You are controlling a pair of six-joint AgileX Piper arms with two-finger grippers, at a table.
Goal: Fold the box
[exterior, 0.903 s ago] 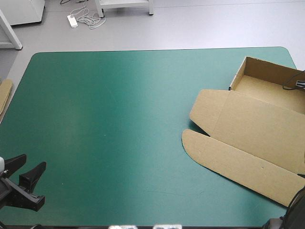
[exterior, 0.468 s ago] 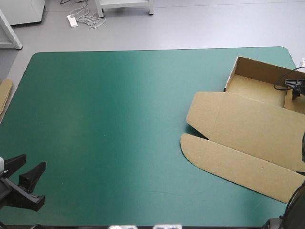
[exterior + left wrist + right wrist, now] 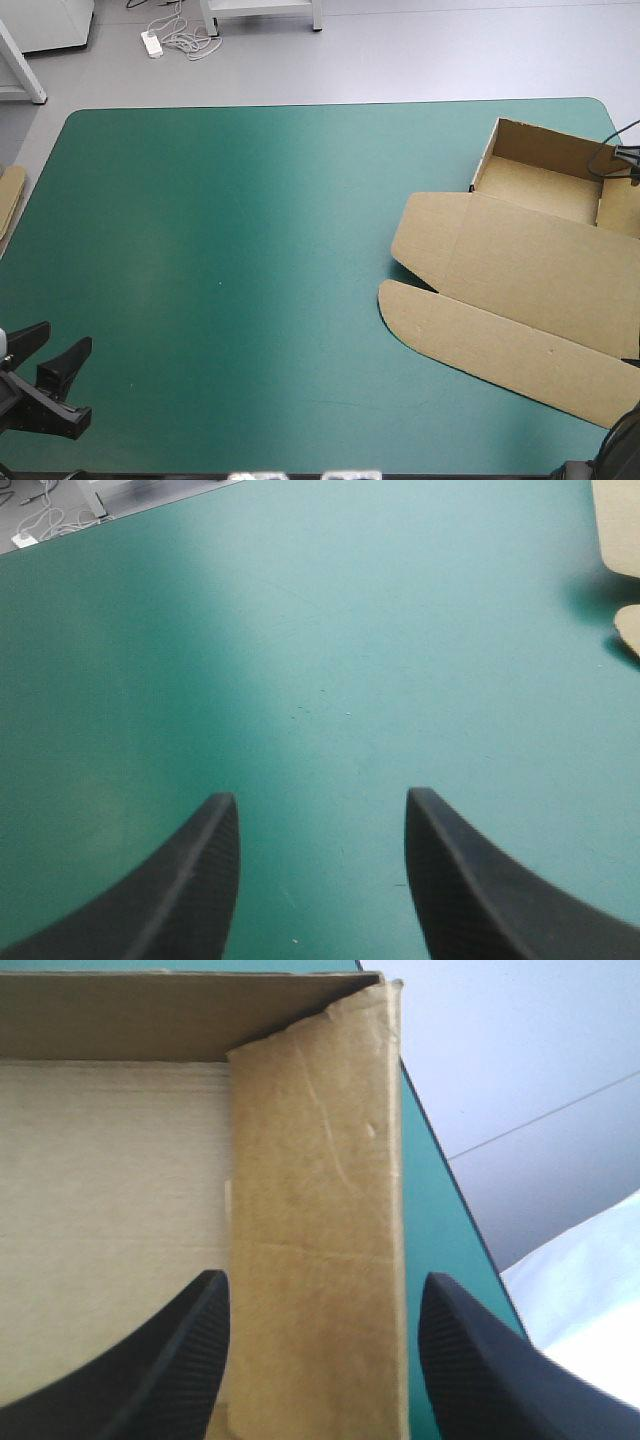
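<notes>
The table cover [image 3: 250,250] is seen in plain teal-green, unpatterned, paler toward its middle. The box [image 3: 530,270] is shown in brown board, its far inner wall shaded darker. The left gripper [image 3: 320,796] and the right gripper [image 3: 325,1277] are seen in black. A brown board edge [image 3: 10,200] is glimpsed at the table's left.

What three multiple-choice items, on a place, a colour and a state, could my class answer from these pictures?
1. Where on the cover is the box? A. left edge B. middle C. right side
2. What colour is the cover? A. red B. teal-green C. white
3. How is the left tool? A. open B. shut on the box C. shut on a cloth
Answers: 1 C, it lies against the right edge; 2 B, teal-green in every view; 3 A, it stands spread wide over bare cover.
</notes>
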